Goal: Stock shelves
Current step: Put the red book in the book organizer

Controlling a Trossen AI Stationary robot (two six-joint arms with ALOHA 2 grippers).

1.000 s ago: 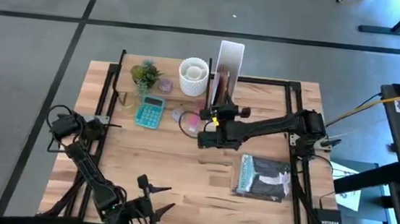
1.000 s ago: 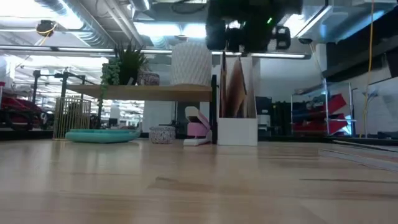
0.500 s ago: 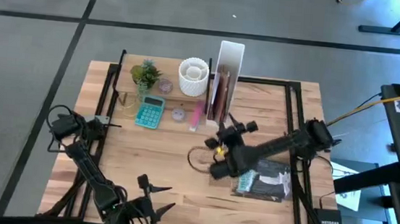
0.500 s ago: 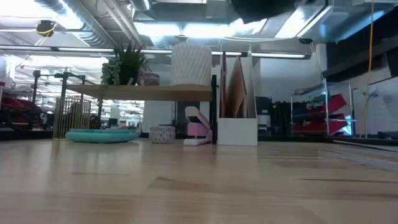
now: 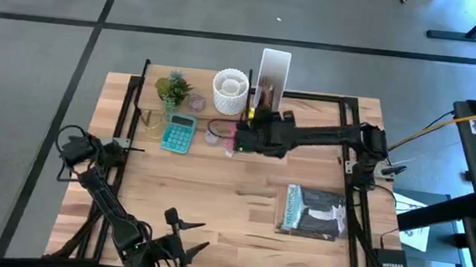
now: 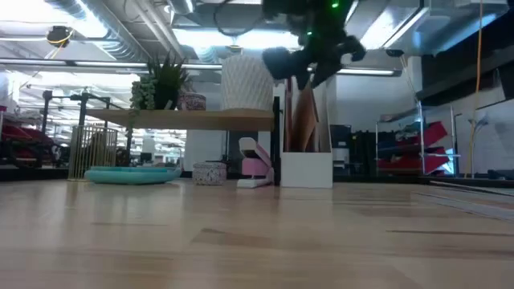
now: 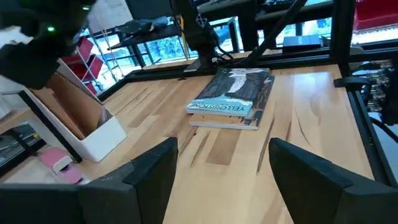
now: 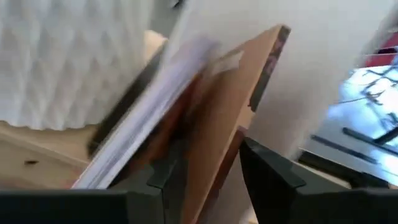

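Our right hand (image 5: pixel 245 137), fingers closed on a brown book, hangs beside the shelves (image 5: pixel 196 102), close by the file box (image 5: pixel 269 89), ready for stocking.

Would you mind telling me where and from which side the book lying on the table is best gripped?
Probably by its spine edge. The book lies flat on top of another book, spine toward the table's middle in the high view. Fingers coming in low from that open side could pinch the edge; its broad cover looks too wide to span from above.
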